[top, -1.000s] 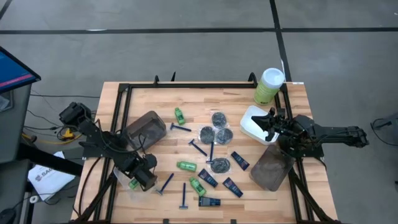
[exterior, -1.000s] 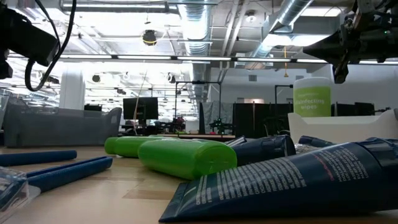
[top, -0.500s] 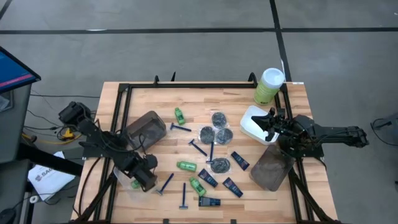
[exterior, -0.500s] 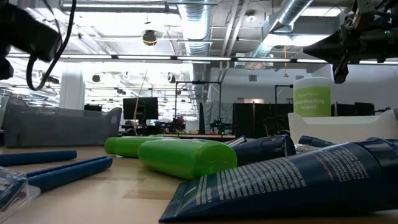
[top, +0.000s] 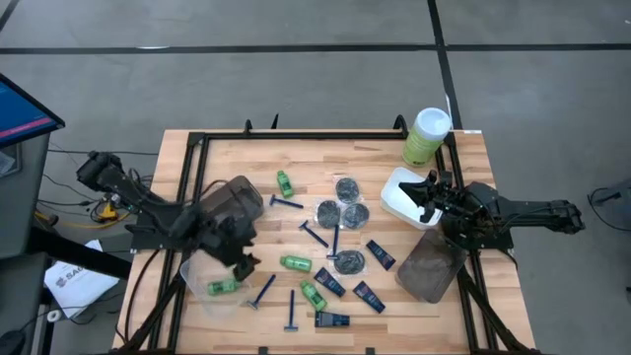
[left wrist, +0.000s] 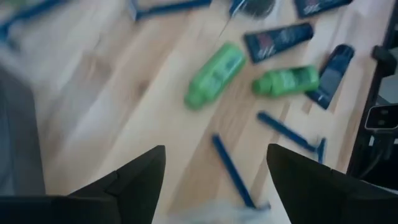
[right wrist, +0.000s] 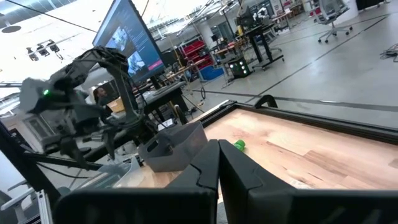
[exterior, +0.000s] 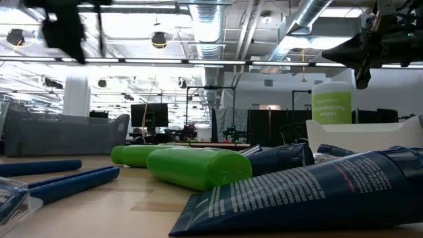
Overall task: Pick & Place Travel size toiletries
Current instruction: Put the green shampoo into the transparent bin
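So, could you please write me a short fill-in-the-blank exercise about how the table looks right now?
1. The green bottle beside the left gripper lies inside a clear ____.
2. The left gripper's fingers are ____.
3. The right gripper hangs over the ____ tub.
4. The tall canister has a ____ lid.

Missing words: tub; open; white; white

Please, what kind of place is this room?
Probably a robotics lab or workshop: exposed ceiling ducts, a bare concrete floor, and a framed wooden table with the left gripper and right gripper over it.
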Controlling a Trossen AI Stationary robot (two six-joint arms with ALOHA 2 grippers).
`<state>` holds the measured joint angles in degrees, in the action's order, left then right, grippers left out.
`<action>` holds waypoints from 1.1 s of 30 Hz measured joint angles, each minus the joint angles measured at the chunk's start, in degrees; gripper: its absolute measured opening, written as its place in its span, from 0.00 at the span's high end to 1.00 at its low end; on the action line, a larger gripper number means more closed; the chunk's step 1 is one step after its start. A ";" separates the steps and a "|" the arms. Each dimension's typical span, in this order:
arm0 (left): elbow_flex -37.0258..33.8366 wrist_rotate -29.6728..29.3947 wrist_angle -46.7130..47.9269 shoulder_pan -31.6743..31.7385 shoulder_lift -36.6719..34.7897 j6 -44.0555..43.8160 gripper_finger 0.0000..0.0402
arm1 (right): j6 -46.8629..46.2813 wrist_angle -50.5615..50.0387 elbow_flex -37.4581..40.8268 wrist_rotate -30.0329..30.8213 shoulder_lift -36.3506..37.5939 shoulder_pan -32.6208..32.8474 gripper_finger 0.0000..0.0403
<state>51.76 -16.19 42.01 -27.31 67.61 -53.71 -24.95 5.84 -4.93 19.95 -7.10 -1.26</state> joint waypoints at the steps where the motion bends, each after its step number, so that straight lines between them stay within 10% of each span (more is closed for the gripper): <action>1: 0.02 0.50 -1.91 1.70 0.36 3.31 0.32 | 0.00 0.00 0.00 -0.01 0.01 0.00 1.00; 16: 0.05 18.38 -14.82 15.24 15.76 37.27 0.32 | -0.04 -0.44 0.00 -0.03 0.00 0.00 1.00; 33: -0.86 17.67 -20.64 13.62 24.75 38.68 0.32 | -0.11 -1.13 0.00 -0.14 0.00 0.00 1.00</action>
<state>50.90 1.48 21.37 -13.69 92.36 -15.04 -25.06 4.71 -4.93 19.81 -7.09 -1.26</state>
